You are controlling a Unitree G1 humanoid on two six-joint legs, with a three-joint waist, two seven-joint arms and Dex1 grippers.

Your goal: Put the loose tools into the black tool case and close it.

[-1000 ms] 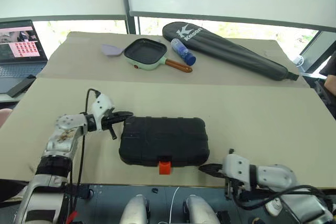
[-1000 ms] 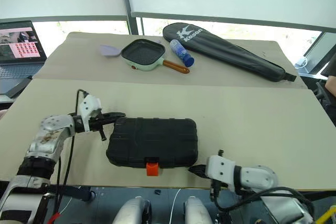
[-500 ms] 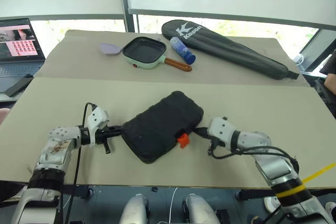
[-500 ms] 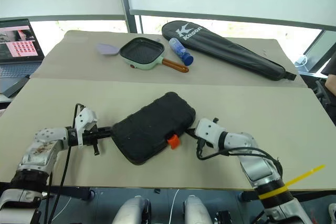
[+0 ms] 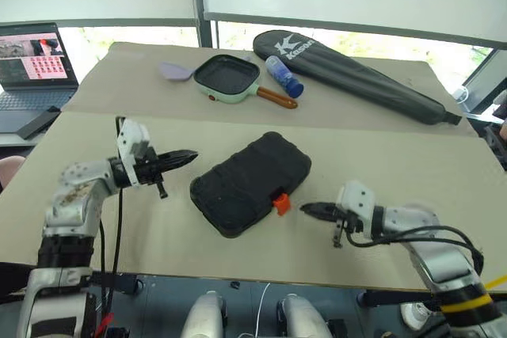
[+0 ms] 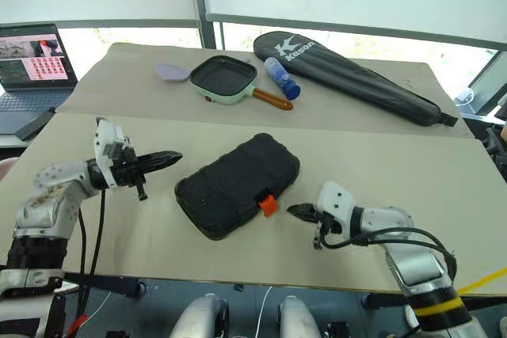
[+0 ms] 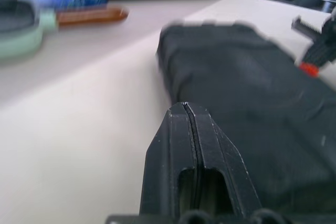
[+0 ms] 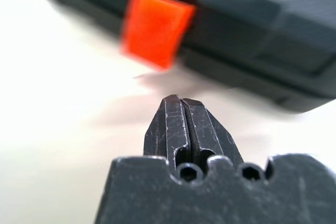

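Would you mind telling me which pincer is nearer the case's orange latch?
Right. The right pincer sits just beside the orange latch; the left pincer hovers off the black tool case's far end.

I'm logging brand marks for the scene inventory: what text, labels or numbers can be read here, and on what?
"Kason", with a large "K" logo, in white on the long black racket bag.
Label on the blue bottle: too small to read.
Laptop screen: a grid of small pictures, no legible text.
Black tool case: no readable marking.

Lab or office; laptop point(image 5: 32, 65), paper-covered tables point(image 5: 396, 164), windows.
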